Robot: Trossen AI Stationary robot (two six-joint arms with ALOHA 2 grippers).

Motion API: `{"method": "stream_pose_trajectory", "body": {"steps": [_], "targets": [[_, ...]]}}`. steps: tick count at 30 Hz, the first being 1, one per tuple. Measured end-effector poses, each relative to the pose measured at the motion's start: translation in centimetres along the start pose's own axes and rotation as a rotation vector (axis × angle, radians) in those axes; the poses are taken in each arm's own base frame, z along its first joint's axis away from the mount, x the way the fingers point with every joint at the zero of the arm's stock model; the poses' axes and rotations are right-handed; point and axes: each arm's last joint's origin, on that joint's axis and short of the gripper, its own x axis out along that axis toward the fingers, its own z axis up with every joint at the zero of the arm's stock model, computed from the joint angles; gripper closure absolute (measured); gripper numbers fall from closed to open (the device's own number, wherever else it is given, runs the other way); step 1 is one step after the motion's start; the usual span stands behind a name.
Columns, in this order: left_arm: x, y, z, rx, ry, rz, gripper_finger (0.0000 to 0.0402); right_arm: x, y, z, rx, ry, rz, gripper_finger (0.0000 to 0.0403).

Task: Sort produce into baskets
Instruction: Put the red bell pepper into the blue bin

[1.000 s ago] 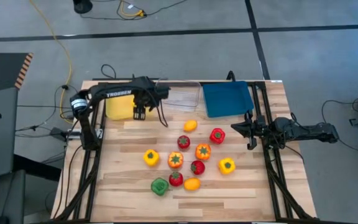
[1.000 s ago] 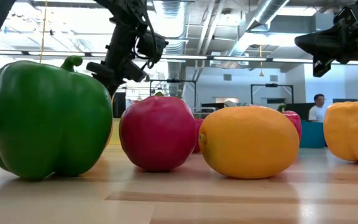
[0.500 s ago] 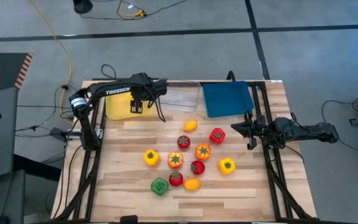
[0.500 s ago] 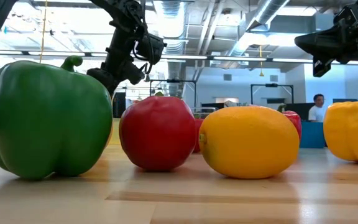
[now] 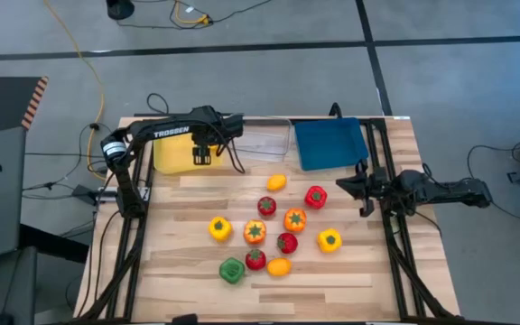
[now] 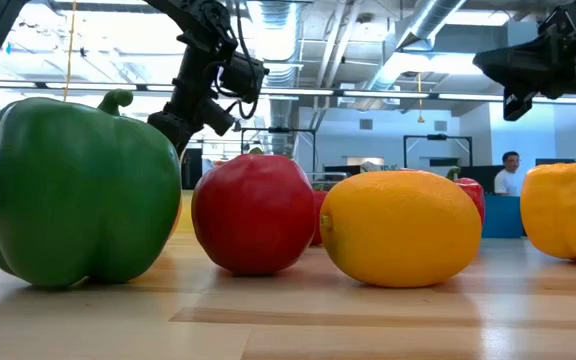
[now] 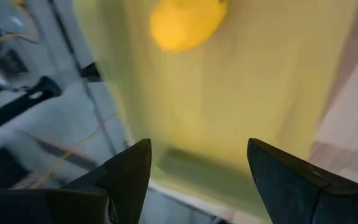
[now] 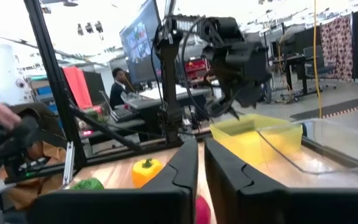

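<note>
My left gripper hangs open over the yellow basket at the far left. In the left wrist view its fingers stand apart and empty above the basket floor, where a yellow lemon lies. The clear basket and the blue basket stand beside the yellow one along the far edge. Loose produce lies mid-table, from a lemon to a green pepper. My right gripper waits shut at the right edge, above the table.
The loose produce includes a red pepper, an orange pepper, yellow peppers and red berries. Bare wood shows near the front edge. A person sits in the room beyond the table.
My left gripper has gone a little toward the table's far edge, from the yellow basket's near rim to a place over its inside. The produce on the table has not moved.
</note>
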Motion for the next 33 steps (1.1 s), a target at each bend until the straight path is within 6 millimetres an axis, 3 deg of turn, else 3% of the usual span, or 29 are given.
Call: {"method": "stream_pose_trajectory", "body": {"steps": [8,18,27,33], "targets": [[-0.8,-0.2,-0.3,-0.104,-0.097,-0.172,0.0148,0.0,0.1,0.4,0.032,-0.037,0.006,0.0263],[-6.3,1.3,-4.4,-0.310,-0.447,-0.148,0.0148,0.0,0.1,0.4,0.042,-0.036,0.006,0.0133],[-11.0,1.3,-8.4,-0.341,-0.862,-0.362,0.0148,0.0,0.1,0.6,0.045,-0.056,0.009,0.0115],[-11.9,0.0,-10.5,-0.384,-1.031,-0.364,0.0148,0.0,0.4,2.8,0.007,-0.099,0.015,0.0116]]}}
